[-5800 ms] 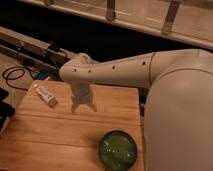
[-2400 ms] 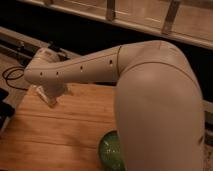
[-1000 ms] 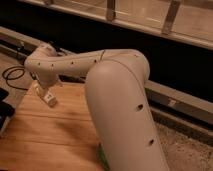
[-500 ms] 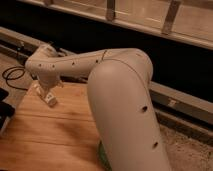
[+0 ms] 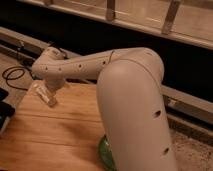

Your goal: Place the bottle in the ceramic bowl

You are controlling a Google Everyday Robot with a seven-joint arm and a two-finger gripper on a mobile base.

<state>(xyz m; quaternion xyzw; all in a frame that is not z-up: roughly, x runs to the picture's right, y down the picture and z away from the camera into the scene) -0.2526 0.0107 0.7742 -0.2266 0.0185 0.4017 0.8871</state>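
The slim white bottle (image 5: 48, 98) lies on the far left part of the wooden table (image 5: 60, 131), its lower end pointing toward the front right. My gripper (image 5: 47, 90) is at the end of the white arm and sits just to the right of the bottle, leaving its upper part in view. The dark-green ceramic bowl (image 5: 103, 151) stands near the table's front. Only a thin green sliver of it shows beside my large white arm segment (image 5: 132, 110), which hides the rest.
A black cable (image 5: 13, 75) coils on the floor left of the table. A dark object (image 5: 4, 108) sits at the left edge. A metal rail and a dark counter front (image 5: 150, 45) run behind the table. Speckled floor shows at the right.
Since 5.8 s ago the arm swung left from the table's middle to the bottle. In the last second the gripper has moved a little to the right, off the bottle, and the big arm segment has shifted slightly.
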